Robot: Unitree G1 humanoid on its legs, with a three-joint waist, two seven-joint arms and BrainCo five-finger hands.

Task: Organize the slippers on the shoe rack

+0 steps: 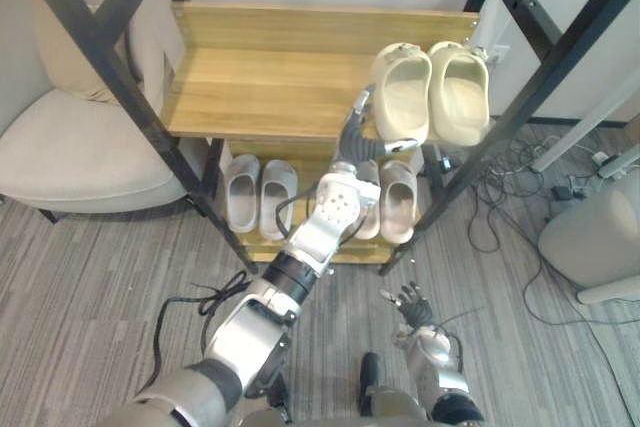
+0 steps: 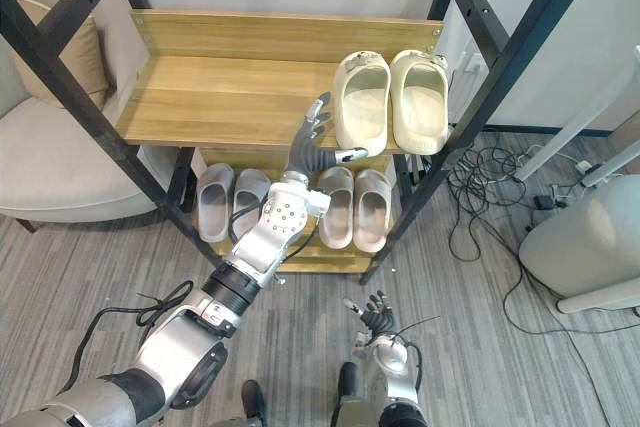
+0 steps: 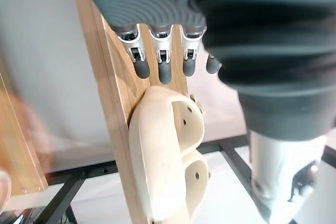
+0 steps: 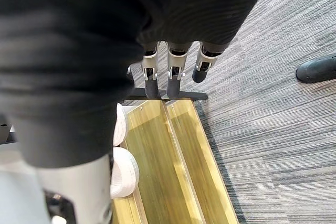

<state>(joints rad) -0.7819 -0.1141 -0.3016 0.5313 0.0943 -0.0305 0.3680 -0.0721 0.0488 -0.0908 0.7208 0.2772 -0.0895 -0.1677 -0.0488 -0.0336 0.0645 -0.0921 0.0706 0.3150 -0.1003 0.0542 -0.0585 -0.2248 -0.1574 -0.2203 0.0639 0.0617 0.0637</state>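
Pair of cream slippers [image 2: 362, 112] sitting side by side at right end of shoe rack's top shelf [image 2: 220, 97]. Left robot hand [image 2: 308, 142] hovering just beside the nearer slipper's front end, fingers straight, released, grasping nothing. Right robot hand [image 2: 372, 313] hanging low over the floor [image 2: 520, 347], fingers relaxed.

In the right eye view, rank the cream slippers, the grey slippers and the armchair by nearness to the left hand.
1. Cream slippers, top shelf, beside the left hand.
2. Grey slippers, lower shelf, left end.
3. Armchair, far left.
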